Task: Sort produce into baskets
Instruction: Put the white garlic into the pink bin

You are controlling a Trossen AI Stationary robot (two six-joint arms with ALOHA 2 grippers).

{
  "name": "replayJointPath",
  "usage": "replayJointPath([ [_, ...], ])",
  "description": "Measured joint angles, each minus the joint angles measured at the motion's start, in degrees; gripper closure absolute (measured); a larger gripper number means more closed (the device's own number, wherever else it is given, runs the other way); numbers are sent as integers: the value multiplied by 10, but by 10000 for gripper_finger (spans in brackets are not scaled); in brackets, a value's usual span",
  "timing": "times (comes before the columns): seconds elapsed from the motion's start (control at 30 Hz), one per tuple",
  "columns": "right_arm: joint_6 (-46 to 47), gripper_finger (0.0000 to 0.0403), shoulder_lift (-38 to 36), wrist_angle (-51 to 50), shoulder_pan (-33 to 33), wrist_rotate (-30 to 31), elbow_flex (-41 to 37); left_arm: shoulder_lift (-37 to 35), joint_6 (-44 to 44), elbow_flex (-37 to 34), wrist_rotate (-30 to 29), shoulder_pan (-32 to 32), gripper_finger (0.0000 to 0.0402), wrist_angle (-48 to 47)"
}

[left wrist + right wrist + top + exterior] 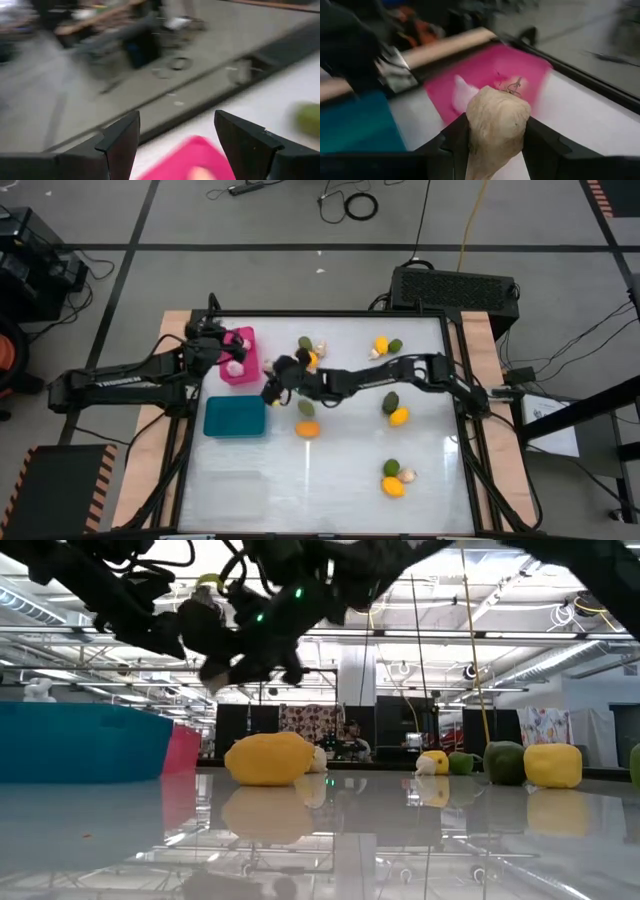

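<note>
- Right wrist view showed my right end effector (495, 135) pinching a garlic bulb (496, 125) beside the pink basket (490, 67).
- My left end effector (176, 137) hung spread above that basket.
- Judging progress: most produce lay unsorted on the worktop (330, 480); the teal basket (235, 418) looked empty.

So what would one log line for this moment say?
right gripper: holding garlic bulb, near pink basket | left gripper: open, above pink basket | teal basket: nothing visible inside

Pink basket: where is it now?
High view: pink basket sits at the table's far left, just behind the teal basket, under the left gripper.
</note>
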Motion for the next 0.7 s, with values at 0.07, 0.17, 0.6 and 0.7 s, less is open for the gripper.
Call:
replayJointPath([
  [0.07,-4,261,18,59,-17,-38,0,5,0,0,-45,8,139,-1],
  [0.17,-2,261,51,132,-38,-79,9,9,0,0,-77,26,139,2],
  [0.6,-53,250,209,22,-58,-147,289,13,11,0,-69,56,139,-16],
  [0.7,-48,225,217,-34,-58,-146,334,13,11,0,-55,57,139,-18],
])
